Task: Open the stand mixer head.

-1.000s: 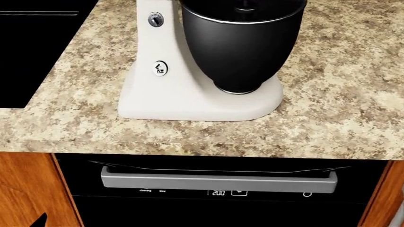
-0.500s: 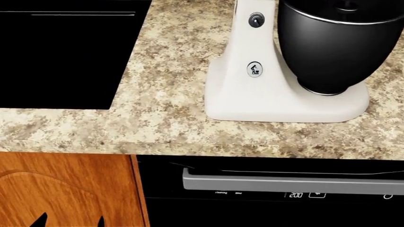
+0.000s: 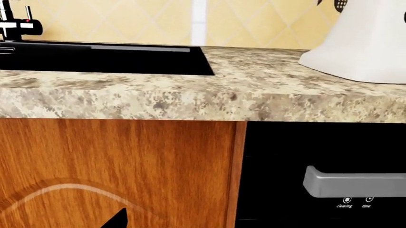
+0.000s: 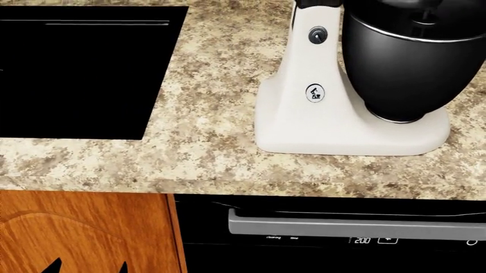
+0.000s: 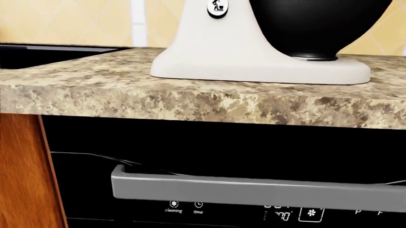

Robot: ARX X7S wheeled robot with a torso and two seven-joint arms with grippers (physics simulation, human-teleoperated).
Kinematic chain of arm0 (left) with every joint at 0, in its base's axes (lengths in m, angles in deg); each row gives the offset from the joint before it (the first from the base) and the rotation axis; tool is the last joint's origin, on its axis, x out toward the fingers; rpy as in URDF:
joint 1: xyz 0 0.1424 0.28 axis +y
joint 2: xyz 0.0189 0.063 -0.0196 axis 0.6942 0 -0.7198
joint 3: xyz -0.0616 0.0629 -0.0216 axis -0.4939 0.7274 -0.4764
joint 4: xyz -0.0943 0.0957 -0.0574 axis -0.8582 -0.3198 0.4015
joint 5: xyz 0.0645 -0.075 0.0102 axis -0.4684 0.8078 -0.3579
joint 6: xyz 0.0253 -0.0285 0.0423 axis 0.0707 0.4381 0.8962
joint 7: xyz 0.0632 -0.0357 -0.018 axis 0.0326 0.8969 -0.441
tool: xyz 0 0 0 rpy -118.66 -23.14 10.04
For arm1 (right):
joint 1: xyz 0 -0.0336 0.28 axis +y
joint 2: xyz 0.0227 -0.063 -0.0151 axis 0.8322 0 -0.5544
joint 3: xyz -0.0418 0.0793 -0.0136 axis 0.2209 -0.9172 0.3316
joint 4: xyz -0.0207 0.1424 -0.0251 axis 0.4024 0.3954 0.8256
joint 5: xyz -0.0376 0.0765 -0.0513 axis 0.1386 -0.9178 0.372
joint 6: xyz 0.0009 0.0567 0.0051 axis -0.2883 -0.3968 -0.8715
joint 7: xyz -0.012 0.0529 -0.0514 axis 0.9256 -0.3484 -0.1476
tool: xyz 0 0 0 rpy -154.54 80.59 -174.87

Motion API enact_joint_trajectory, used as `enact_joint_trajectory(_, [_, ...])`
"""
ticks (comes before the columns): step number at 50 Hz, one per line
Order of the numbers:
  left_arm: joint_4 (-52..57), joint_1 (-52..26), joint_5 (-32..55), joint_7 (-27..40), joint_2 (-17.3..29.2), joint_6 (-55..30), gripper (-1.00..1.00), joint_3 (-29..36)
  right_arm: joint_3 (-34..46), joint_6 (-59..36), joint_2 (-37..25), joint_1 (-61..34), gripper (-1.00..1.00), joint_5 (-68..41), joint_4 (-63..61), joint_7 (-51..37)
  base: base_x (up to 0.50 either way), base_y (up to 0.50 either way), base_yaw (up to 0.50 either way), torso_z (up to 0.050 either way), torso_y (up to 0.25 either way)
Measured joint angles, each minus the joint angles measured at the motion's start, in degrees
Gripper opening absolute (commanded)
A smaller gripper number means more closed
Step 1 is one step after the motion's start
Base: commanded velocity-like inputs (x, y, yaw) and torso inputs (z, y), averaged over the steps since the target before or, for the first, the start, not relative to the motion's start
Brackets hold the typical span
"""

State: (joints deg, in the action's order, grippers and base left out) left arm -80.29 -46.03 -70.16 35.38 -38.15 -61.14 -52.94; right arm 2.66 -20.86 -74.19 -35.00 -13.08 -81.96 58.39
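The stand mixer's white column with two round knobs and its glossy black bowl stand on the counter at the head view's right. The stand mixer head is cut off above the frame; only a sliver of the black neck shows. The column also shows in the right wrist view and the mixer's white base in the left wrist view. Two black fingertips of my left gripper stand apart at the bottom left, low before the wooden cabinet door. One tip shows in the left wrist view. My right gripper is out of view.
A black sink is set into the speckled stone counter at the left. Below the counter are a wooden cabinet door and a black dishwasher with a grey handle. A black faucet stands behind the sink.
The head view has swung left: the mixer now sits at its right and the sink has come in at the left. A second fingertip has appeared at the bottom left.
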Motion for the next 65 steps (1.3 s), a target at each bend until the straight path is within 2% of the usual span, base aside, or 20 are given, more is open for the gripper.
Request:
enact_joint_trajectory(12, [0.23, -0.07, 1.31, -0.15, 0.51, -0.64, 1.00, 0.37, 0.34, -0.34, -0.29, -0.19, 1.00, -0.88, 0.11, -0.54, 0.00, 0.00, 0.00, 0.050, 0.000])
enact_joint_trajectory(23, [1.85, 0.19, 1.12, 0.98, 0.99, -1.44, 1.00, 0.82, 0.89, -2.90, -0.79, 0.22, 1.00, -2.06, -3.35, -1.02, 0.00, 0.00, 0.00, 0.000, 0.000])
enact_joint_trajectory(31, [14.40, -2.01, 4.13, 4.44, 2.61, -11.09, 1.00, -0.90, 0.87, -11.37, -2.28, -0.69, 1.00, -3.98, -18.45, -2.74, 0.00, 0.00, 0.00, 0.000, 0.000])
enact_joint_trajectory(42, [31.61, -10.67, 10.34, 10.02, 4.99, -27.26, 1.00, -4.95, -3.21, -28.02, -3.56, -9.12, 1.00, -10.90, -37.63, -5.63, 0.00, 0.00, 0.00, 0.000, 0.000])
enact_joint_trajectory(54, [38.21, -16.64, 14.33, 13.32, 5.78, -35.60, 1.00, -7.76, -4.96, -35.33, -3.59, -13.26, 1.00, -14.85, -42.81, -7.20, 0.00, 0.00, 0.00, 0.000, 0.000])
enact_joint_trajectory(65, [40.25, -18.11, 15.73, 14.54, 6.22, -37.96, 1.00, -8.67, -5.38, -37.04, -3.89, -13.64, 1.00, -16.88, -44.18, -7.39, 0.48, 0.00, 0.00, 0.000, 0.000])
